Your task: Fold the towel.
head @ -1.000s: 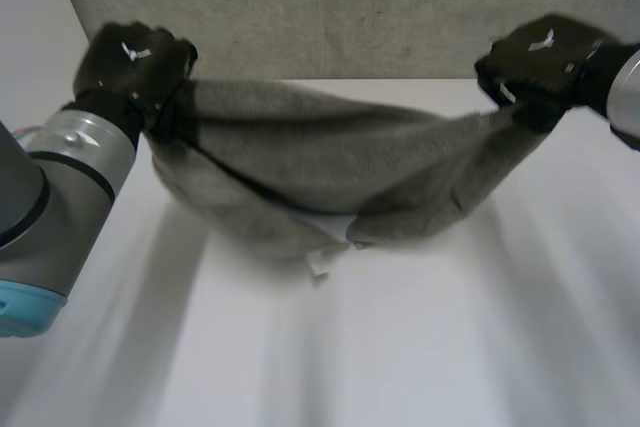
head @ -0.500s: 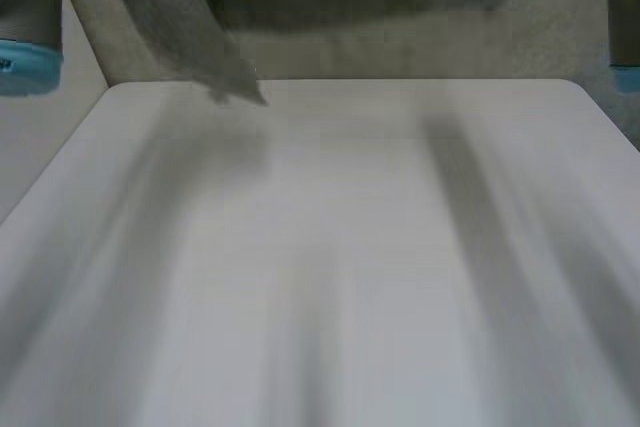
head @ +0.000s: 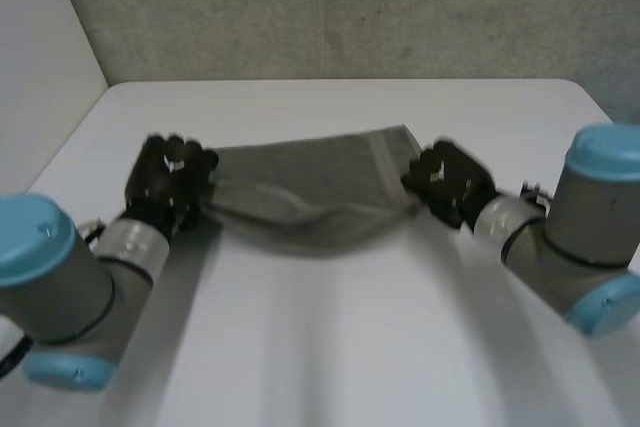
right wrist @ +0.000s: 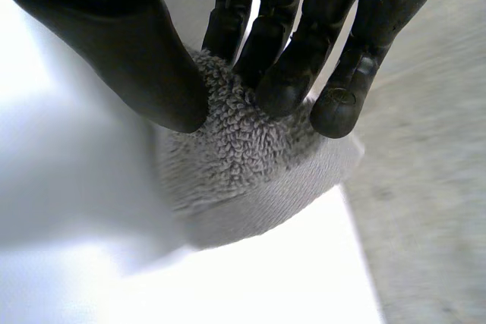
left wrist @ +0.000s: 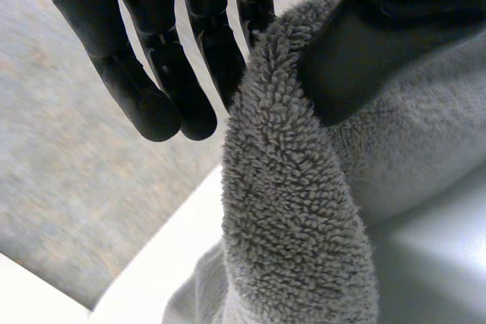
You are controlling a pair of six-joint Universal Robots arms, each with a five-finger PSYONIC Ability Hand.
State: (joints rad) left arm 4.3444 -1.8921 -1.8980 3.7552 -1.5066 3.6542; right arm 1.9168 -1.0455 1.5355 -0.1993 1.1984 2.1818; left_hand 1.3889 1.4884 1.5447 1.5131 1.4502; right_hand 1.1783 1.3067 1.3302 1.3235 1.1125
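The left hand (left wrist: 144,73) is pinching the towel (left wrist: 296,210) at its left end. A thick roll of pile is sitting between the thumb and the nearest finger, and the other fingers are standing straight beside it. The right hand (right wrist: 114,43) is pinching the towel's right end, with thumb and fingertips (right wrist: 285,89) closing on a small bunch. Between them the towel is spanning the worktop (head: 330,347), sagging at its middle.

The left pinch looks shallow, so a sideways pull is likely to be enough to slip that roll free, and the slack middle risks creasing under a fold. The wrist views are showing each grip closely, while the head view is showing the towel's whole span and its wrinkled middle
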